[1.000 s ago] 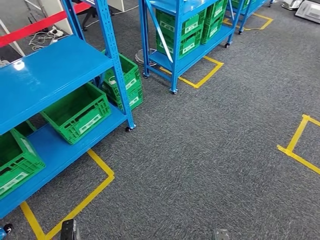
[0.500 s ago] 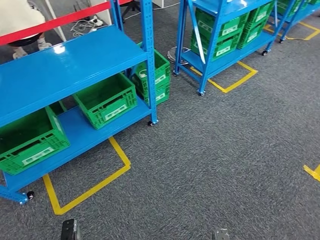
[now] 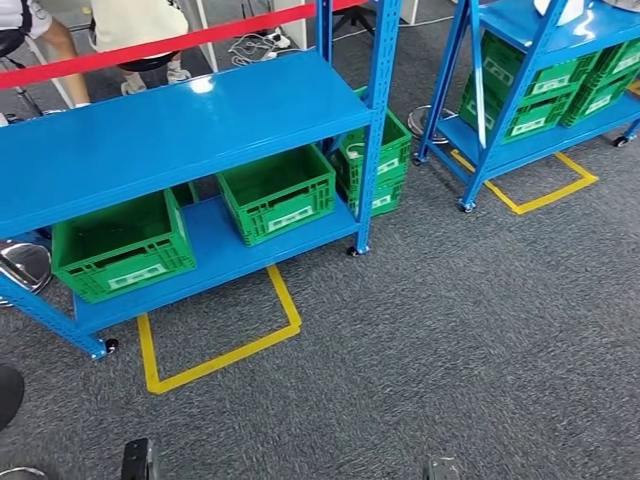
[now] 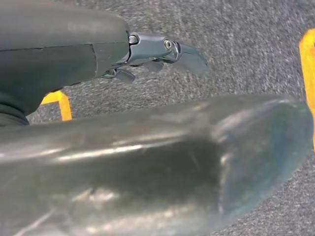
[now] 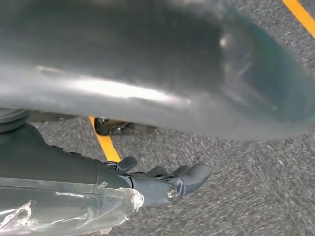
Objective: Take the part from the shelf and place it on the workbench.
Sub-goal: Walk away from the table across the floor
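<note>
In the head view, I am looking down at a blue shelf [image 3: 173, 125] that is standing on castors on grey carpet [image 3: 453, 330], with yellow floor tape [image 3: 219, 355] marking a bay at its front edge. On its lower deck, two green crates [image 3: 121, 245] are sitting side by side, the second crate [image 3: 278, 190] lying nearer the right upright. More stacked crates [image 3: 377, 165] are standing just behind that upright. A second shelf [image 3: 543, 70] is standing to the right, well apart from the first, and it is carrying further green crates. A red barrier [image 3: 151, 48] is running behind the near shelf, and a person's legs [image 3: 147, 45] are showing beyond it. I cannot tell where the part is; the crate interiors that are facing me are showing no distinct object. In the left wrist view, the left hand [image 4: 156, 51] is hanging over the carpet, its fingers extended loosely together and gripping nothing. In the right wrist view, the right hand [image 5: 163, 179] is hanging likewise above the carpet near a strip of yellow tape [image 5: 106, 142], its fingers lying close together and slightly curled, with nothing between them; clear plastic wrap [image 5: 74, 209] is covering the wrist.
</note>
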Robot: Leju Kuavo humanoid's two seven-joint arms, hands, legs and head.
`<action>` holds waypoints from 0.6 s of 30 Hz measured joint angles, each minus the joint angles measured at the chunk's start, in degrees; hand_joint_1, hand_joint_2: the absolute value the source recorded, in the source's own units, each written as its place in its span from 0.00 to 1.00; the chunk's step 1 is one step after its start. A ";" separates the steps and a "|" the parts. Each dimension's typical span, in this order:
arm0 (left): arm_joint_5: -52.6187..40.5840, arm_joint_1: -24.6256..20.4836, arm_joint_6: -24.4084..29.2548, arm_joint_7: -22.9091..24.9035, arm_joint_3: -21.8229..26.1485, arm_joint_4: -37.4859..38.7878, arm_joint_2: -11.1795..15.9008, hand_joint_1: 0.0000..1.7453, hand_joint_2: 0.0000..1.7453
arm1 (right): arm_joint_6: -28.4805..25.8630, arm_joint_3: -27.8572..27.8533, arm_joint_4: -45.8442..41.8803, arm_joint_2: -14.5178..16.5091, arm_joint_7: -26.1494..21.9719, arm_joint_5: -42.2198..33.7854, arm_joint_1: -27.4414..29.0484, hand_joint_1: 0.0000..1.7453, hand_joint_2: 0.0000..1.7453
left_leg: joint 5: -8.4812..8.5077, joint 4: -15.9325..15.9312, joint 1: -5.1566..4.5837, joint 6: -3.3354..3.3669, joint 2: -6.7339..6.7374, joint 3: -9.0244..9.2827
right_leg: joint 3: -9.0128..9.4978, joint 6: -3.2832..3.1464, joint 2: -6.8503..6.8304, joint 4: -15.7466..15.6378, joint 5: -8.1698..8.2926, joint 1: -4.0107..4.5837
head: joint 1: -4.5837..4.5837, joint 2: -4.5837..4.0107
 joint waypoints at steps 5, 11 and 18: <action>-0.47 0.17 -0.05 -0.09 0.08 0.00 0.02 0.00 0.00 | 0.30 -0.19 -0.02 -0.04 -0.40 -0.07 0.09 0.00 0.00 | -2.92 4.58 -0.05 -1.42 3.88 -2.79 | 0.02 -1.79 -3.56 -0.47 0.97 0.14 | -0.57 0.00; -0.79 0.09 -0.15 -0.13 0.19 0.00 -0.03 0.00 0.00 | 0.33 -0.34 -0.02 -0.22 -0.53 0.02 0.36 0.00 0.00 | -4.98 11.91 -0.28 -1.21 7.02 -4.80 | -0.27 -2.00 -8.75 -0.47 0.96 0.61 | -0.88 0.00; -1.09 -0.18 -0.16 -0.20 0.64 0.00 -0.01 0.00 0.00 | 0.45 -0.62 -0.09 -0.41 -0.83 -0.09 0.17 0.00 0.00 | -1.46 0.04 -0.94 0.78 9.95 1.27 | 0.06 -0.56 -11.80 0.17 -0.23 1.37 | -0.54 0.01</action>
